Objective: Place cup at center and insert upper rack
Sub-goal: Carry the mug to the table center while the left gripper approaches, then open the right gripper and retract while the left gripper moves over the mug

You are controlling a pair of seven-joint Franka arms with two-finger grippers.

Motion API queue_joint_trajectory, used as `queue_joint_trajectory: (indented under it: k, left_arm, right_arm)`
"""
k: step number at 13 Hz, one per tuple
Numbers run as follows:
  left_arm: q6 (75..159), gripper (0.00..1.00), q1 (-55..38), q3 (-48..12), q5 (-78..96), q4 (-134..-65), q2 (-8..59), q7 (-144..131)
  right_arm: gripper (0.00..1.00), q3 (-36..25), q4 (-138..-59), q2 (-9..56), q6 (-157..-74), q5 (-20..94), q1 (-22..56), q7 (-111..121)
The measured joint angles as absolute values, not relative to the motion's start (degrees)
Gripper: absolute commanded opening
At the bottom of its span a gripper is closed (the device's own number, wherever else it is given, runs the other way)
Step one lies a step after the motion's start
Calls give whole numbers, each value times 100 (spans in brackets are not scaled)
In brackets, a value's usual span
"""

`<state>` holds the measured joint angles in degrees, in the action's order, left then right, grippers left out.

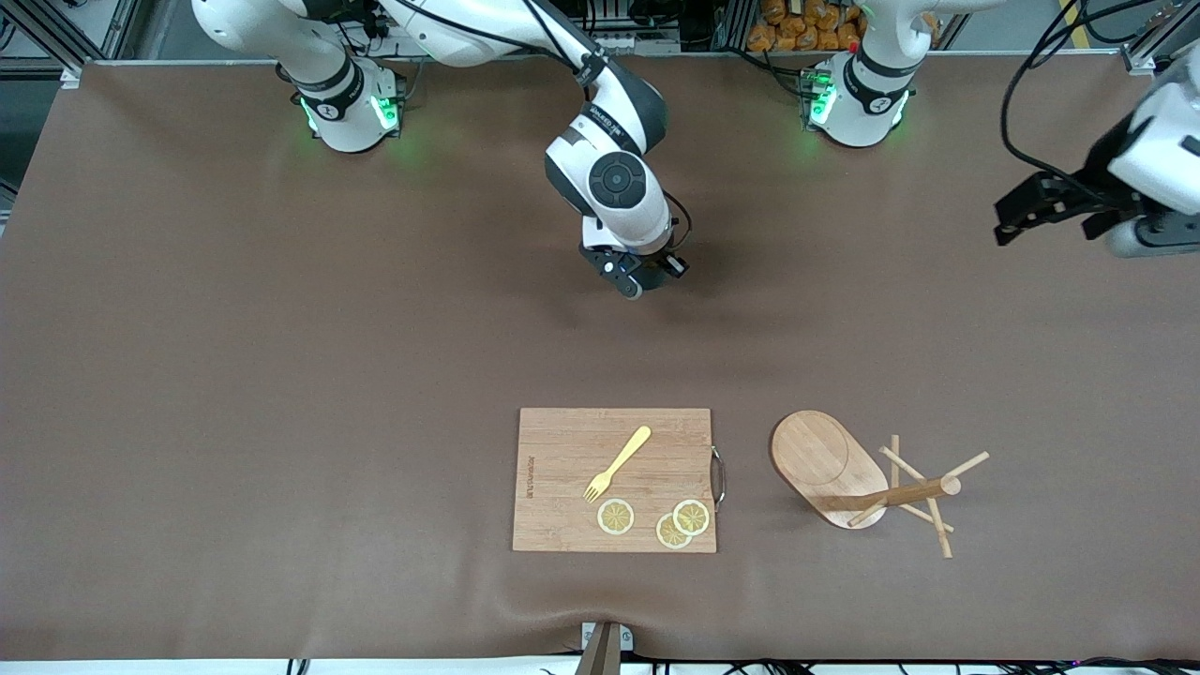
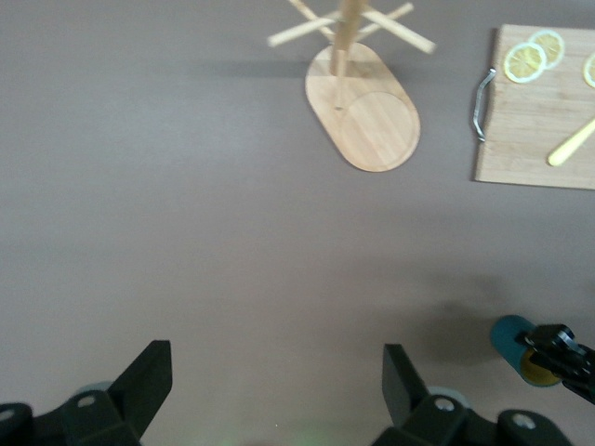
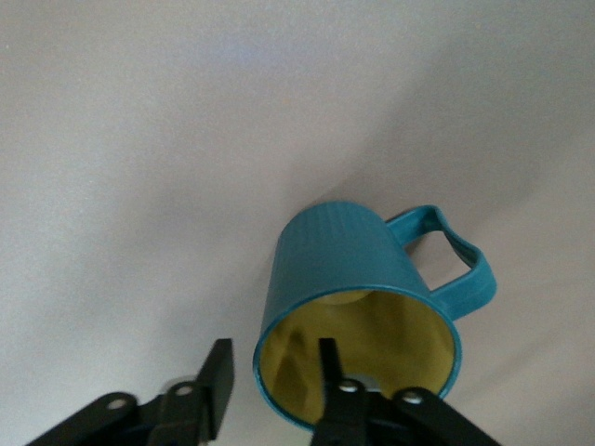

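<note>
Presently the right pincer straddles the cup's rim, fingers slackened (left pincer moves, spread wide).

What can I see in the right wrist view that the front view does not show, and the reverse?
Only the right wrist view shows the cup: teal outside, yellow inside, handle at its side, with one finger of the right hand inside the rim and the other outside.

Only the front view shows the cutting board with the yellow fork and lemon slices, the upper rack beside it, and the left hand, moving over the left arm's end of the table.

Both show the brown table and the right hand.
</note>
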<state>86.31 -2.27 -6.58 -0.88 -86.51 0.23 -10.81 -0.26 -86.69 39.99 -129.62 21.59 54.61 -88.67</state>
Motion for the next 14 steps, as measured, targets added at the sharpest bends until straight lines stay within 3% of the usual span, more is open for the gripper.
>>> queue_joint_trajectory:
  k: [7, 14]
  left_arm:
    - [8631, 100, -311, -1664, -55, -8655, 120, -2344]
    - [8796, 100, -894, -2331, 270, -8717, 518, -5601]
  right_arm:
    - [100, -224, -8479, 3834, -12819, 2154, 5321, -8627]
    - [100, -298, -8403, 2638, -10775, 2105, 3766, -6578]
